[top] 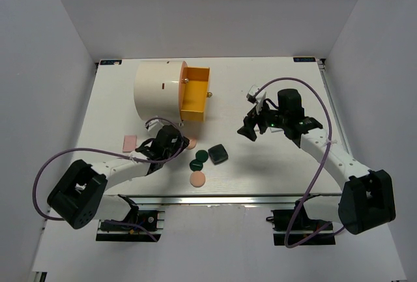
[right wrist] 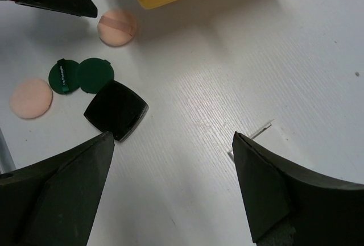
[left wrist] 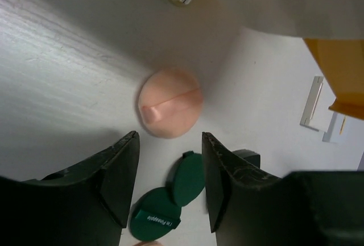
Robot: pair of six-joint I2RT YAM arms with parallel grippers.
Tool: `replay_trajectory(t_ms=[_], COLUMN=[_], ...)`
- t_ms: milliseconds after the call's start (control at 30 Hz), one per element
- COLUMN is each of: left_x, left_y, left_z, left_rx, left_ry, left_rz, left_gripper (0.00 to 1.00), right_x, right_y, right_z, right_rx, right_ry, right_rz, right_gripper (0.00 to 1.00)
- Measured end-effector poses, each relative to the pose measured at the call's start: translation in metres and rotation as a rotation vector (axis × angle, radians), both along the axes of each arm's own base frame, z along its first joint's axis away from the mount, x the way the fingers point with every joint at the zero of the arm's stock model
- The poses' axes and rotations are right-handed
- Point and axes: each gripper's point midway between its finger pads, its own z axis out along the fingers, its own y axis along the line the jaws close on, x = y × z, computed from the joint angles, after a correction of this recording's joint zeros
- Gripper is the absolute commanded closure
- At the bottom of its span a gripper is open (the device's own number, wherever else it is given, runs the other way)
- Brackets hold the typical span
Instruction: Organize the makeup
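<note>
makeup [top: 203, 156] lies at lower centre of the top view: a plain peach disc [top: 197, 179], green discs [top: 196, 163], a dark compact [top: 218, 154], and a pink pad [top: 129, 142] farther left. left wrist view: the left gripper [left wrist: 169, 138] has its jaws open and empty, just below a strapped peach disc [left wrist: 170, 103]. right wrist view: the right gripper [right wrist: 172, 138] has its jaws spread wide over the bare table [right wrist: 216, 75], with the compact at centre left.

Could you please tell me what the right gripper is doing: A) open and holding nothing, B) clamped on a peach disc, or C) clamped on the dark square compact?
A: the right gripper has its fingers wide apart with nothing between them, and the dark square compact lies clear of them.
</note>
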Motion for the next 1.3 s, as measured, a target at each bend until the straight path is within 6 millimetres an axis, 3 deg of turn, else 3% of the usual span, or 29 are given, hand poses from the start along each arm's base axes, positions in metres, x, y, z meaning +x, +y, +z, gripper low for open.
replay_trajectory(t_ms=[267,567,800,1000,1133,1300], left_x=[0.016,0.016,0.029,0.027,0.024,0.022], left_y=[-0.004,-0.003,-0.011,-0.010,-0.010,-0.011], left_z=[-0.011,-0.026,-0.030,-0.034,-0.036,-0.035], left_rx=[-0.005,0.035,0.051,0.066,0.068,0.067], left_ry=[0.033,0.100,0.127,0.148,0.157,0.159], left_rz=[0.077,0.102,0.123,0.124,0.121,0.114], left_gripper=[0.44,0.42,0.60,0.76,1.00,1.00], right_x=[-0.001,-0.001,-0.001,-0.004,-0.008,-0.011], right_y=[-0.001,0.000,0.001,0.002,0.001,0.001], right_z=[0.005,0.006,0.010,0.013,0.012,0.009], right_rx=[0.008,0.020,0.030,0.039,0.047,0.047], right_ry=[-0.015,-0.014,-0.022,-0.027,-0.030,-0.028], right_rz=[-0.007,-0.014,-0.009,0.000,0.004,0.013], right_gripper=[0.11,0.11,0.11,0.11,0.11,0.11])
